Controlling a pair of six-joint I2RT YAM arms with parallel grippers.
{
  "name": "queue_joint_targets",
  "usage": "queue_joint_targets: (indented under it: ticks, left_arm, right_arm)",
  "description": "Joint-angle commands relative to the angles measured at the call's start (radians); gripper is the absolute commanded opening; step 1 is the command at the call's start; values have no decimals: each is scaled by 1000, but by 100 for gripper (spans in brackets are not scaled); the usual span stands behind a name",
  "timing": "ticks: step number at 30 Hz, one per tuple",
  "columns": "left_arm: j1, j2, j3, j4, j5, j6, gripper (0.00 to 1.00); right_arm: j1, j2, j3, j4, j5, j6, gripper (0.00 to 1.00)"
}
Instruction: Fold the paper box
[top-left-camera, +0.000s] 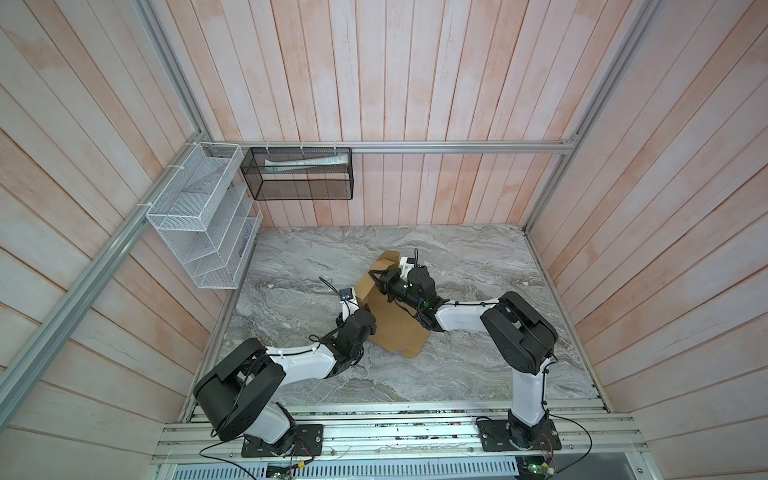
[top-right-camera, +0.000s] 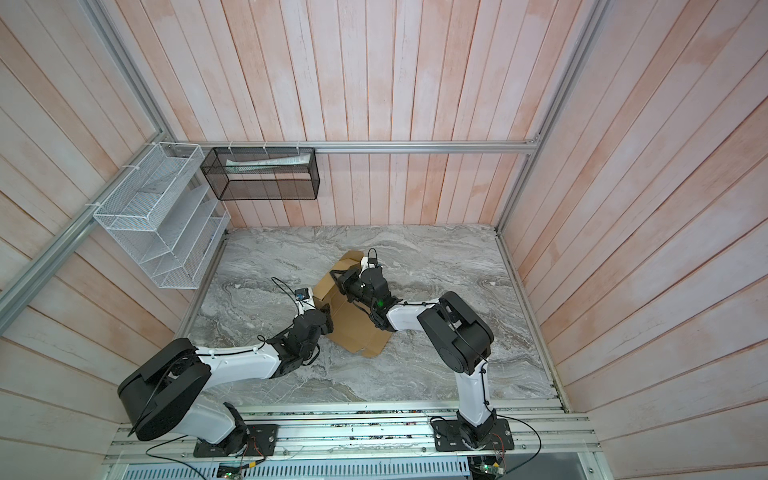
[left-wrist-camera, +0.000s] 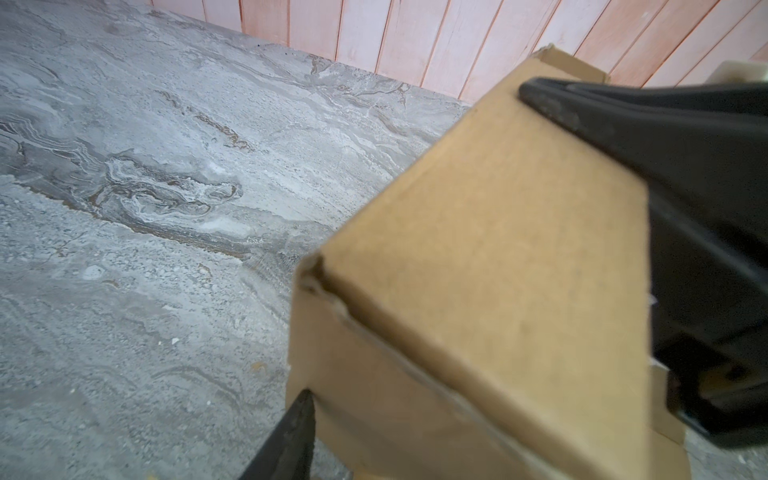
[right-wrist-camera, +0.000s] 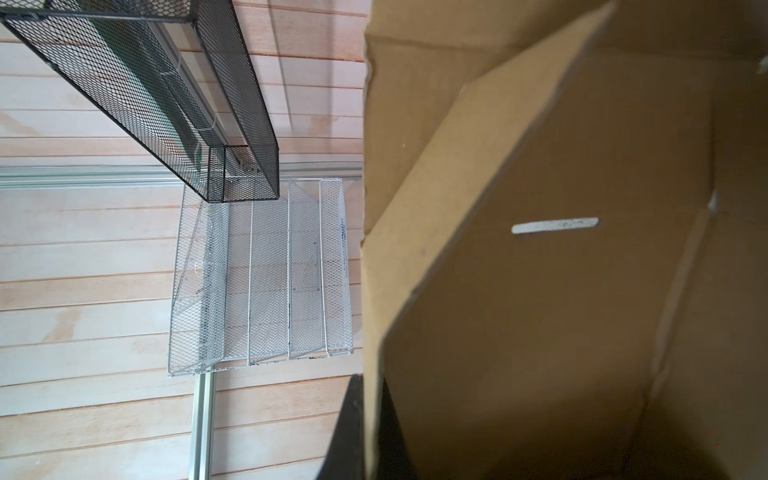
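The paper box (top-left-camera: 399, 328) (top-right-camera: 361, 328) is plain brown cardboard, half folded, in the middle of the marble table, with its far flaps raised. My right gripper (top-left-camera: 376, 276) (top-right-camera: 336, 274) reaches across from the right and is shut on a raised flap's edge. In the right wrist view this gripper (right-wrist-camera: 370, 415) has a black finger on each side of the cardboard (right-wrist-camera: 582, 291). My left gripper (top-left-camera: 363, 307) sits at the box's left wall. The left wrist view shows one finger (left-wrist-camera: 295, 432) touching the wall's outer face (left-wrist-camera: 498, 249), while cardboard hides the other.
A white wire rack (top-left-camera: 199, 220) hangs on the left wall, and a black mesh basket (top-left-camera: 297, 174) hangs on the back rail. The grey marble tabletop (top-left-camera: 478, 270) is walled by wood panels. An aluminium rail (top-left-camera: 395, 432) carries both arm bases along the front.
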Motion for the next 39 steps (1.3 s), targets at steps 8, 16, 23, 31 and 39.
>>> queue_joint_targets:
  ticks: [8,16,23,31,39]
  left_arm:
    - [3,40,79,-18,-90,-53,46]
    - [3,48,89,-33,-121,-61,34]
    - [3,51,93,-38,-149,-61,22]
    - [3,76,97,-15,-180,-26,14]
    - [6,100,99,23,-207,31,3]
  right_arm:
    - [36,25,7,-58,-59,22,5]
    - [39,23,20,-80,-59,15,13]
    - [39,1,23,-100,-52,1,20]
    - [41,-60,5,-143,-26,-29,29]
    - [41,-153,-55,-186,6,-72,35]
